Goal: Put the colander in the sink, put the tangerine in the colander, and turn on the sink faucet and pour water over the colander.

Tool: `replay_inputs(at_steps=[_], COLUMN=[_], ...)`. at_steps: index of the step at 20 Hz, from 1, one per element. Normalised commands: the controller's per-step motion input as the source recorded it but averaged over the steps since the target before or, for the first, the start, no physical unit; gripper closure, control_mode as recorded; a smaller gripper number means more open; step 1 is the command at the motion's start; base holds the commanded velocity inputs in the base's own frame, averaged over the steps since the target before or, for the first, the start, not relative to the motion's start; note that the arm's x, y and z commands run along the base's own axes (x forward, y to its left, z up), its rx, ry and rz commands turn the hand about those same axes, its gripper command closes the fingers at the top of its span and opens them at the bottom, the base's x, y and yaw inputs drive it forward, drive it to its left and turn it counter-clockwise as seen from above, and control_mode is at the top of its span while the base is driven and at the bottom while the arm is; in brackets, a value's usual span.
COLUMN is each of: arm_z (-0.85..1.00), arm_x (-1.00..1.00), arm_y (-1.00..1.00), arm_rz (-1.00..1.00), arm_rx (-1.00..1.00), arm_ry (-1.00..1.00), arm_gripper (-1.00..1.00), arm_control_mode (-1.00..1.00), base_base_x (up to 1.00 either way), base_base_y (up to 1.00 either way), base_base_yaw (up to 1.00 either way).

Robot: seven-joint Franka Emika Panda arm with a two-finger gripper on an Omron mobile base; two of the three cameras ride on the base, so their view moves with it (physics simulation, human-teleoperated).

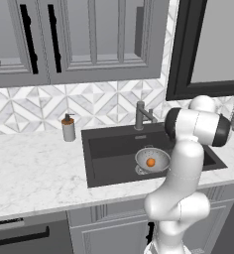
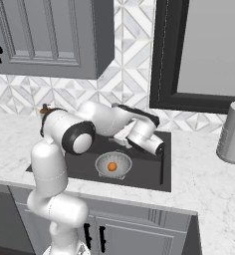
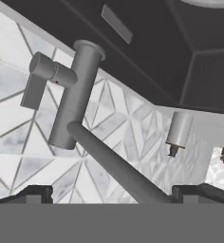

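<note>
Hand view: hand (image 3: 112, 192) wide open, fingertips (image 3: 35, 193) apart straddling the spout of the sink faucet (image 3: 78, 95), lever at upper left of frame. Colander (image 1: 152, 159) sits in the sink (image 1: 109, 149) at centre of left base view, tangerine (image 1: 150, 162) inside. Faucet looks rigid, smooth metal, likely slippery; I'd push the lever at its flat end, no squeeze needed.

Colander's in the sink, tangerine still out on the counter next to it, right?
Not quite. The colander is in the sink, but the tangerine sits inside the colander, not on the counter. Both base views show it.
</note>
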Motion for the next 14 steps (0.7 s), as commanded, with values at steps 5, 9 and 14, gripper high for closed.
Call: replay_inputs(at_steps=[5,9,14], arm_z=[0.00,0.00,0.00], arm_x=[0.31,0.23,0.25], arm_y=[0.01,0.01,0.06], arm_rz=[-0.14,-0.12,-0.10], arm_rx=[0.00,0.01,0.00], arm_ry=[0.03,0.01,0.02], arm_gripper=[-1.00,-1.00,-1.00], arm_control_mode=[-1.00,-1.00,-1.00], base_base_x=[0.00,0.00,0.00], base_base_y=[0.00,0.00,0.00], base_base_yaw=[0.00,0.00,0.00])
